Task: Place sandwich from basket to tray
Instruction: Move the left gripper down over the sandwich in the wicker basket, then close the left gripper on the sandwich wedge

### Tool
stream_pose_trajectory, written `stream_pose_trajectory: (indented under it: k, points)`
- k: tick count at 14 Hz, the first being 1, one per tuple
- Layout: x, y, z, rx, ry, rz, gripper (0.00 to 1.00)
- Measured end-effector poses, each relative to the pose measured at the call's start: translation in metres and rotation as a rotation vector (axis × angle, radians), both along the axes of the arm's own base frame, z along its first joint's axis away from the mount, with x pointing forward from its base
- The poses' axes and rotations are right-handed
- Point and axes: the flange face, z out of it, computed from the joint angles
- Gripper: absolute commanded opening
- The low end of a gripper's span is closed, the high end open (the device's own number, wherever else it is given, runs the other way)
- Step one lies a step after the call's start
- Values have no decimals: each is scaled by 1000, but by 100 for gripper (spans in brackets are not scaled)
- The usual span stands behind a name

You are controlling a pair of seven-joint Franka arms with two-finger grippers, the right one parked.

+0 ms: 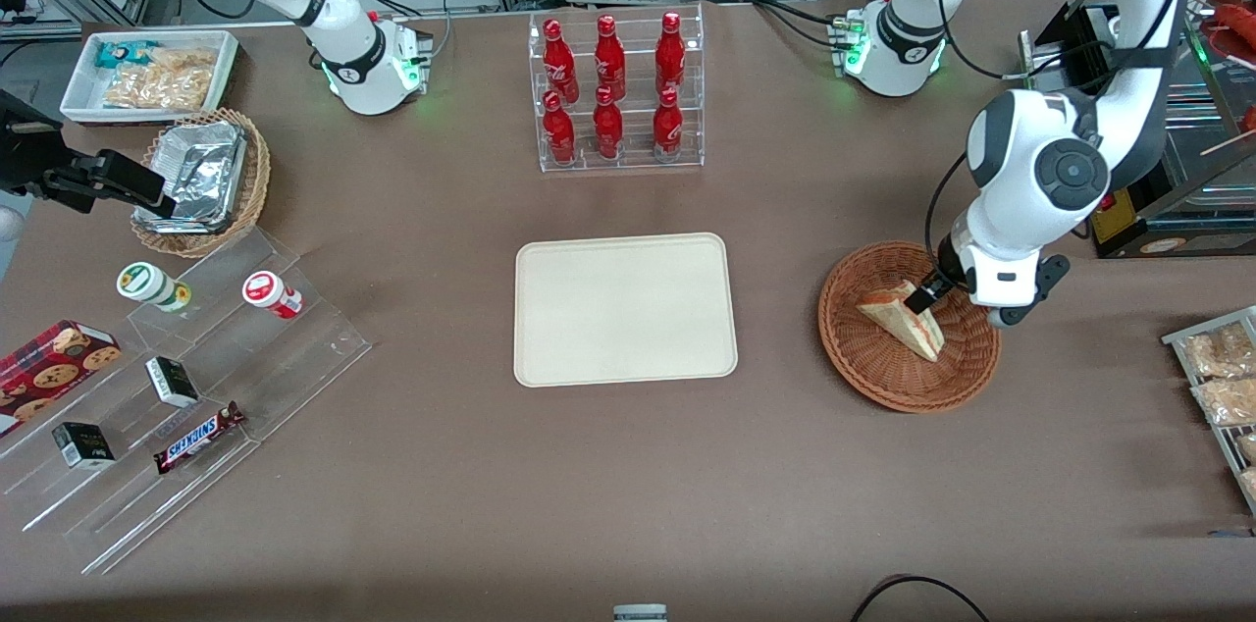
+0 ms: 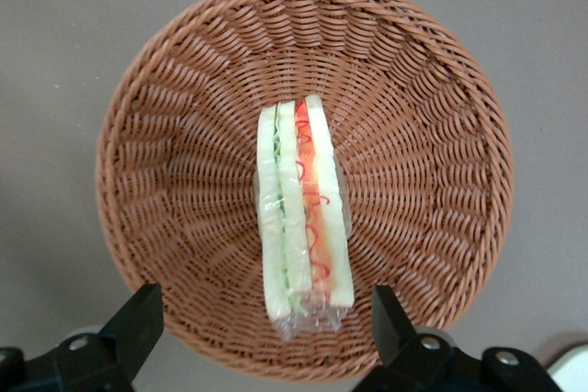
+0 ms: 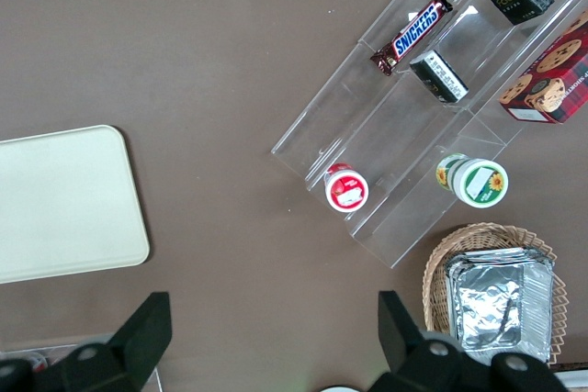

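One sandwich (image 2: 303, 213), wrapped in clear film and standing on edge, sits in the middle of the reddish-brown wicker basket (image 1: 883, 377) at the working arm's end of the tabletop (image 1: 628, 504), while the left arm's hand (image 1: 922, 296) is still well above it with its fingers (image 2: 138, 319) spread wide, one to each side of the wedge and neither touching it. Nothing is held. The cream tray (image 1: 549, 357) lies bare at the centre of the tabletop, well apart from the basket, with a rack of red bottles (image 1: 613, 92) farther from the front camera than the tray.

The risks from here look to lie mostly in the grasp. The wedge is tall, thin and soft: if the fingers close off-centre or at an angle to the bread faces, they could tip it flat into the basket bowl or squeeze out the filling. The slick film could let it slide out during the lift. A descent taken too deep might catch a fingertip in the weave and drag the light basket along. On the carry, a weak pinch near the wedge's end could let it swing and drop short of the tray.
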Motion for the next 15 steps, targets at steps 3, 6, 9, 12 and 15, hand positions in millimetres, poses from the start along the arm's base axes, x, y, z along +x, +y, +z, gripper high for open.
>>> stream_pose_trajectory:
  k: [3, 6, 9, 12, 15]
  points:
    - [3, -2, -12, -5, -10, 23, 100]
    - [3, -4, -20, -6, -1, 39, 100]
    - [4, -10, -34, -10, 1, 62, 99]
    - [5, -13, -50, -15, 4, 81, 15]
    - [6, -14, -62, -16, 9, 107, 6]
